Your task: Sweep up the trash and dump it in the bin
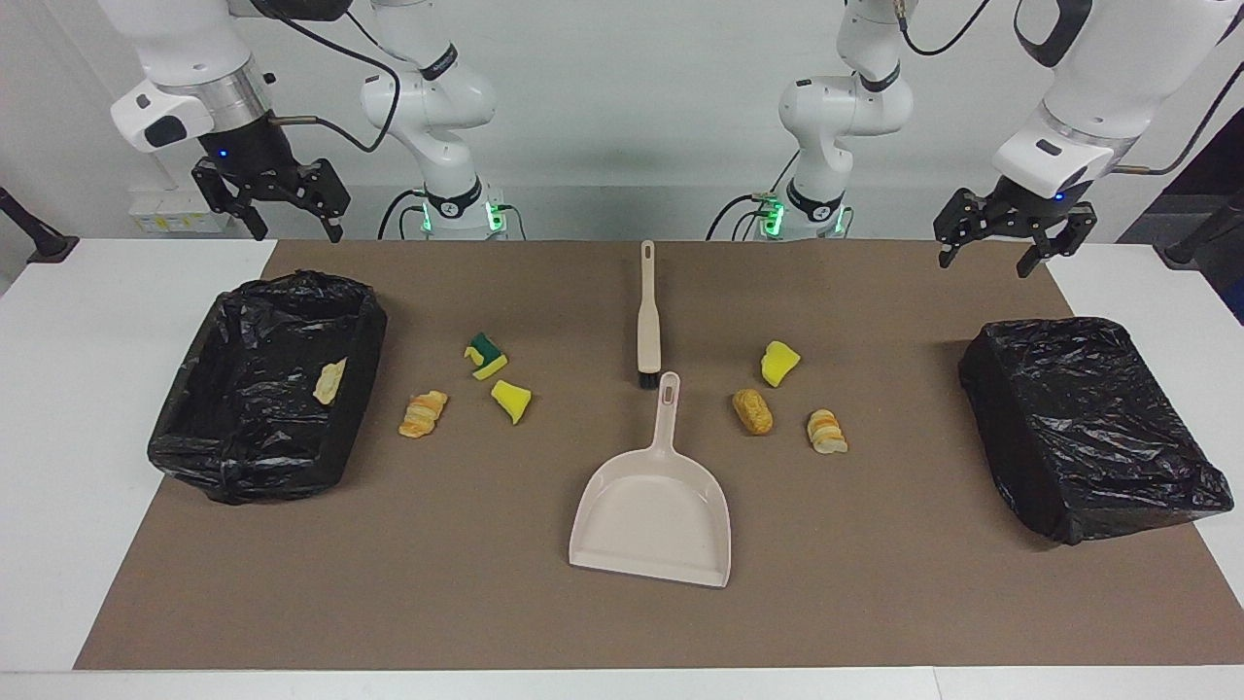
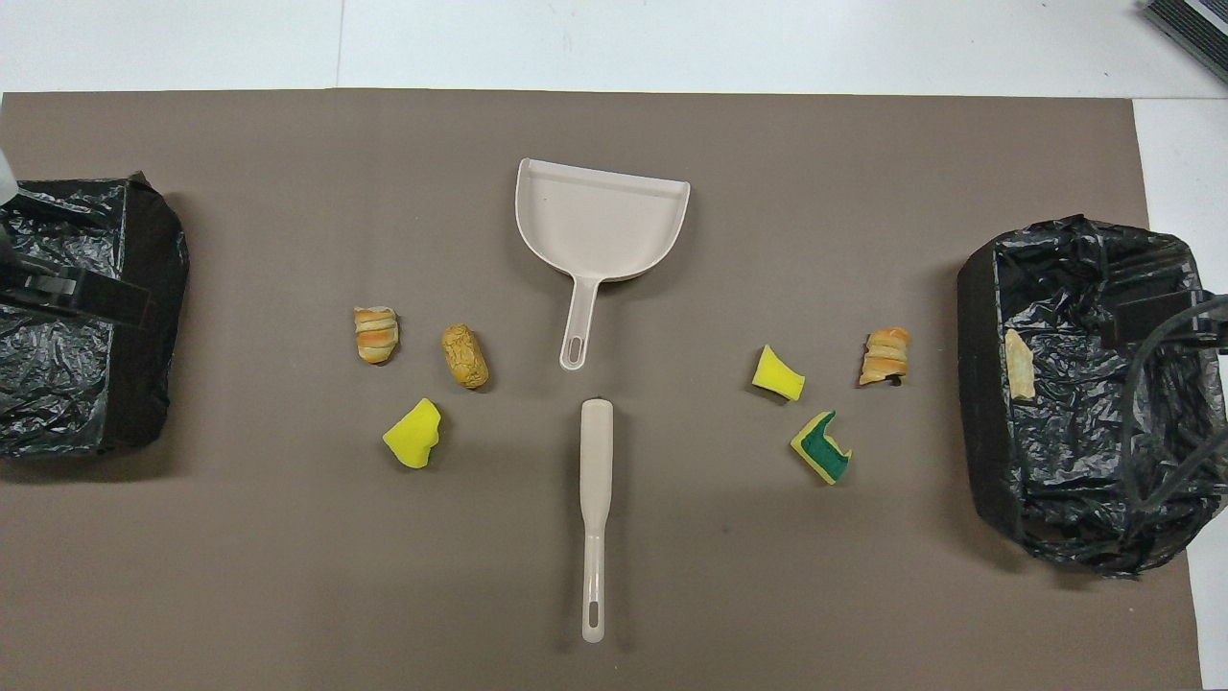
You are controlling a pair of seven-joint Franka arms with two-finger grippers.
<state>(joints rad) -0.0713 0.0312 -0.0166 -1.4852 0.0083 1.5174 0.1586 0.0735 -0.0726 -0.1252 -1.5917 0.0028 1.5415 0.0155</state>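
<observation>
You are looking at six scraps lying on the mat around the dustpan [image 1: 653, 506], which is the landmark here; its handle is pointing toward the robots, and the brush [image 1: 647, 316] is lying just nearer the robots than that handle, bristles almost touching it.

Toward the right arm's end from the dustpan: a green-topped sponge [image 1: 485, 355], a yellow sponge chunk [image 1: 511, 401] and a striped bread piece [image 1: 423, 413]; toward the left arm's end: a second yellow chunk [image 1: 778, 363] and one bread piece and a peanut; one pale scrap [image 1: 329, 380] is already lying in the open bin [image 1: 204, 428].

Expect the scraps to be light and soft, probably rolling or skidding under the bristles; sweep slowly. Take the brush and the dustpan by their stiff, narrow handles, which may be slippery.

Both arms are waiting: the right gripper [image 1: 289, 226] is hanging over the table edge by the open bin, fingers apart; the left gripper [image 1: 989, 261] is hanging near the covered bin [image 1: 1088, 428], fingers apart.
</observation>
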